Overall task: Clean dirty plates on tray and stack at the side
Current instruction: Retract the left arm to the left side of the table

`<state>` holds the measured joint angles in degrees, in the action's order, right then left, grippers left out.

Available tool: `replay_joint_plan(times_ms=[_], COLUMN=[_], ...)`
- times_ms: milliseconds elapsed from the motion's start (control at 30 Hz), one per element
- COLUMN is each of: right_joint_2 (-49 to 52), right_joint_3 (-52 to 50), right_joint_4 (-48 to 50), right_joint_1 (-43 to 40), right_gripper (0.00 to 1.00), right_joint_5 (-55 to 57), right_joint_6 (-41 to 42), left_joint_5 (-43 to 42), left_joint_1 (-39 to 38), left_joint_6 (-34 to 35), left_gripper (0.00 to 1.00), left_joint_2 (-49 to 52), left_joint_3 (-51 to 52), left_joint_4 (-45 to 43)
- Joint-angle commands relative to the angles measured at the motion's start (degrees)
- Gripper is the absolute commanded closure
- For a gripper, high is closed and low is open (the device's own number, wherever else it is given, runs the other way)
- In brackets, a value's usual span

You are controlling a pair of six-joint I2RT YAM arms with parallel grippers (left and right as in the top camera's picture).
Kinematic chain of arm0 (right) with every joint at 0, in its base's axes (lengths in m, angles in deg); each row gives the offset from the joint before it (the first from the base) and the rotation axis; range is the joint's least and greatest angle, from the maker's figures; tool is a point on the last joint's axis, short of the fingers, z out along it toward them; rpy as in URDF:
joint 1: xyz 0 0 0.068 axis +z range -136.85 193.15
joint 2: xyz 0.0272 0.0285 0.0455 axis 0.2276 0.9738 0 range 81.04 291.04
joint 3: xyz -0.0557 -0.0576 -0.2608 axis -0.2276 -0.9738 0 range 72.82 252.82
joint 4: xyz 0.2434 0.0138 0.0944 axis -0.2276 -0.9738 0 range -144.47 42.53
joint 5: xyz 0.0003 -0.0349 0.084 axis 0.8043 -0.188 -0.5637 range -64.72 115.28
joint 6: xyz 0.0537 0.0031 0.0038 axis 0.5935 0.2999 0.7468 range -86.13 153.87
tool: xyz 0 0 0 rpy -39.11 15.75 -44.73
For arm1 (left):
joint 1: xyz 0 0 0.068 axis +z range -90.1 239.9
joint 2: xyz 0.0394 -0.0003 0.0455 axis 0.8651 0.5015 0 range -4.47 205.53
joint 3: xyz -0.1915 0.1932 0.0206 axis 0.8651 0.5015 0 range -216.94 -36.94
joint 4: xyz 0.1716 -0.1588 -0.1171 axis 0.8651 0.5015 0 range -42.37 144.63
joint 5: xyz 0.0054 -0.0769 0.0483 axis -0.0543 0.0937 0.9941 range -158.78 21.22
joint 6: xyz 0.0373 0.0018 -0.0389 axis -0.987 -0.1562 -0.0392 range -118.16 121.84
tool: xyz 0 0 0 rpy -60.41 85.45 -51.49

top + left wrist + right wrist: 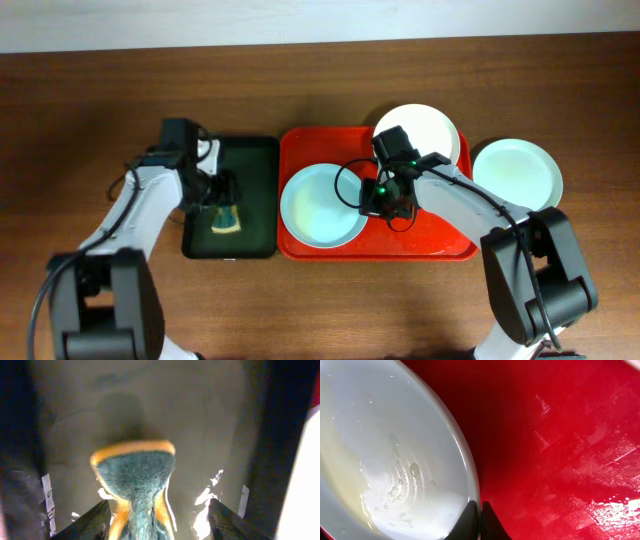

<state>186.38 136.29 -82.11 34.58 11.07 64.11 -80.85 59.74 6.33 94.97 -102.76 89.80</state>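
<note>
Left gripper point(157, 520): jaws released, sponge point(135, 480) between them on green tray point(255, 160)
Right gripper point(480, 517): jaws shut and empty, beside mint plate point(395, 460) rim
Red tray point(440, 240): holds mint plate; white plate point(420, 128) overlaps far edge
Other mint plate point(515, 172): on tabletop point(100, 100), beside tray

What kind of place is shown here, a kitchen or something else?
Probably a robot test bench set up for dishwashing, not a real kitchen: two robot arms at a wooden table, a pale green plate on a red tray, a sponge in a dark green tray.
</note>
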Motion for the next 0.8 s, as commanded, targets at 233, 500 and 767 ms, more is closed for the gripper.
replay_joint_plan(times_ms=[233, 500, 767], right_joint_2=[-0.07, 0.04, 0.04], right_joint_3=[0.07, -0.57, -0.57], right_joint_4=[-0.02, 1.57, 3.04], right_joint_1=[0.33, 0.33, 0.24], right_gripper=[0.82, 0.85, 0.96], right_joint_5=[2.25, 2.89, 2.86], right_joint_6=[0.26, 0.28, 0.28], left_joint_5=[0.94, 0.94, 0.94], left_joint_1=[10.91, 12.98, 12.98], left_joint_6=[10.08, 10.05, 10.05], left_gripper=[0.01, 0.01, 0.01], left_joint_2=[-14.73, -14.69, -14.69], left_joint_3=[-4.98, -4.98, -4.98], left_joint_4=[0.83, 0.79, 0.81])
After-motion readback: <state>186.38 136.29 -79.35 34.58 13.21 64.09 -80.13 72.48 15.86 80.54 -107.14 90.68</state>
